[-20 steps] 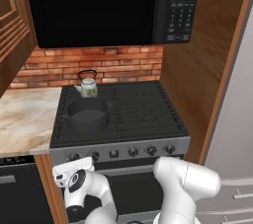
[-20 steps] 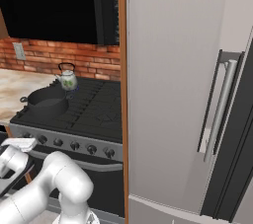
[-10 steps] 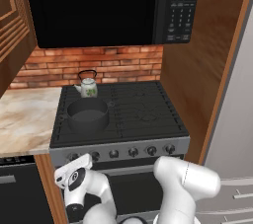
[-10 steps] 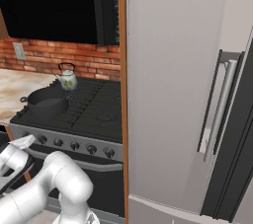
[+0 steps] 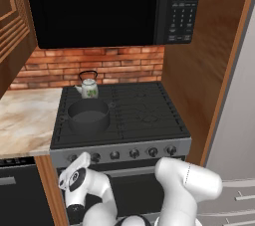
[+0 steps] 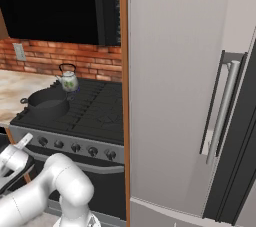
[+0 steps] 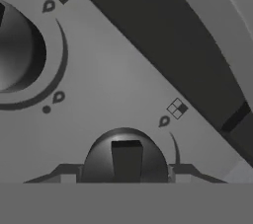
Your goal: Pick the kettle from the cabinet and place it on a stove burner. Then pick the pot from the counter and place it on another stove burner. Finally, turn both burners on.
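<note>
Showing the tool (image 7: 126,168) straddling a steel knob (image 7: 123,156), grip uncertain; burner-position icons (image 7: 176,108) mark the panel, no legible writing.

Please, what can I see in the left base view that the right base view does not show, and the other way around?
Left base view: the microwave's button panel and a wooden cabinet door at upper left. Right base view: the tall grey fridge with its long handle, and a wall socket on the bricks. Both: the kettle and pot on the stove, the knobs, the marble counter.
</note>
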